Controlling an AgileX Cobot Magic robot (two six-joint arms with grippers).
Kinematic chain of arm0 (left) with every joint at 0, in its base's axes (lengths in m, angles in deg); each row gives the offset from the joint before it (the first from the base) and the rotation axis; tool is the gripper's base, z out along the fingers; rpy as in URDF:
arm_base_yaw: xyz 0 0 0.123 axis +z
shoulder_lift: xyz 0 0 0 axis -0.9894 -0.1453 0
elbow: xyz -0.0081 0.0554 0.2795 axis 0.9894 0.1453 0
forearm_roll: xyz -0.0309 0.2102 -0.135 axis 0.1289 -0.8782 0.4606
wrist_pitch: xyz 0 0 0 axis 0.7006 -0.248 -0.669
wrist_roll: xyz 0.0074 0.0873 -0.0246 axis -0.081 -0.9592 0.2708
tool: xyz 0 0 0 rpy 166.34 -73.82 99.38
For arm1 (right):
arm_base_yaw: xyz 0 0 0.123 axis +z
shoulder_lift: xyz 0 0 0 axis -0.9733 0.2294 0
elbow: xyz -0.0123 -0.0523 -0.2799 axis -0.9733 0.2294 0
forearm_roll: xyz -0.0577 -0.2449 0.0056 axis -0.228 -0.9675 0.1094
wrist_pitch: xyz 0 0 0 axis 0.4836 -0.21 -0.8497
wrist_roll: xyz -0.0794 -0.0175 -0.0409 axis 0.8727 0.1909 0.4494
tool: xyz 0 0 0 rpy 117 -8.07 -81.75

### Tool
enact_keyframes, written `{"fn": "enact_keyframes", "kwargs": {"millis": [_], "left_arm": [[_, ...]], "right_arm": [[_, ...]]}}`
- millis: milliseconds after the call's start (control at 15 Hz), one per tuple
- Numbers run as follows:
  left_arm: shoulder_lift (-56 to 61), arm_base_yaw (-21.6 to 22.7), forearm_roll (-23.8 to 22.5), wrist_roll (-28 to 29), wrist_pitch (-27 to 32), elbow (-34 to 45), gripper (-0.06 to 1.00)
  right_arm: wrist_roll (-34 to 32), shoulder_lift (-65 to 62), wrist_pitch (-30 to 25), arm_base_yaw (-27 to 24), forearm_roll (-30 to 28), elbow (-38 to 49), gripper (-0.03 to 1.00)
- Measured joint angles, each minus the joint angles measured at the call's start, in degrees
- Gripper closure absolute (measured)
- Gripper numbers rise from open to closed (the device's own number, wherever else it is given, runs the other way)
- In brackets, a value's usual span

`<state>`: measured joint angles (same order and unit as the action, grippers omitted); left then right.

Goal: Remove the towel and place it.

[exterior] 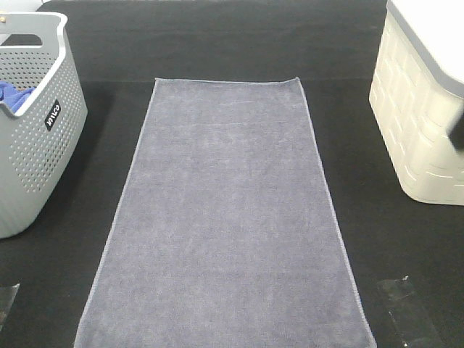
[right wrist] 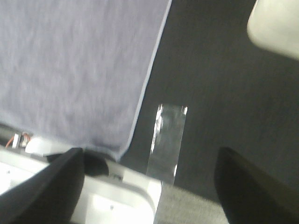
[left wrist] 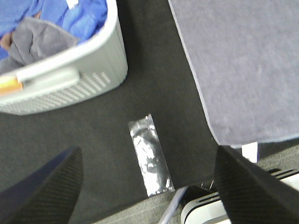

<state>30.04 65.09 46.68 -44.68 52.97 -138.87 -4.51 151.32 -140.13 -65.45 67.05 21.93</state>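
The towel (exterior: 225,217) lies flat down the frame's centre on the bench (exterior: 217,36), seemingly placed, both pincers (left wrist: 147,186) (right wrist: 149,186) gaping empty; next, likely retreat.

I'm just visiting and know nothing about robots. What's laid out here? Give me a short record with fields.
surface: black mat
towel: slate-grey towel, spread flat down the middle, near end reaching the table edge
left side: grey perforated basket holding a blue cloth and a grey cloth
right side: cream bin, apart from the towel
tape: shiny strips on the mat beside each near corner
left gripper: open, holding nothing
right gripper: open, holding nothing
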Motion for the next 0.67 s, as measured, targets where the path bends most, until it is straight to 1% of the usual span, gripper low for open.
{"fn": "enact_keyframes", "kwargs": {"millis": [133, 333, 400, 467, 533, 667], "left_arm": [[11.23, 0.00, 0.74, 0.00, 0.11, 6.76, 0.20], [24.12, 0.00, 2.23, -0.17, 0.23, 13.06, 0.20], [24.12, 0.00, 2.23, -0.17, 0.23, 13.06, 0.20], [27.79, 0.00, 2.23, -1.20, 0.23, 14.67, 0.20], [31.74, 0.00, 3.44, -3.27, 0.23, 16.39, 0.20], [34.55, 0.00, 4.98, -7.91, 0.40, 18.28, 0.20]], "right_arm": [[0.00, -7.10, 0.00, 0.00, 0.11, 8.59, 0.24], [0.69, -18.96, 0.00, 0.00, 0.06, 19.77, 0.24], [0.69, -18.96, 0.00, 0.00, 0.06, 19.77, 0.24], [1.72, -23.26, 0.00, 0.00, -0.11, 22.75, 0.24], [3.38, -31.17, -0.06, 0.00, -0.52, 26.64, 0.24], [4.35, -40.45, 0.46, 0.00, -0.63, 28.25, 0.24]]}}
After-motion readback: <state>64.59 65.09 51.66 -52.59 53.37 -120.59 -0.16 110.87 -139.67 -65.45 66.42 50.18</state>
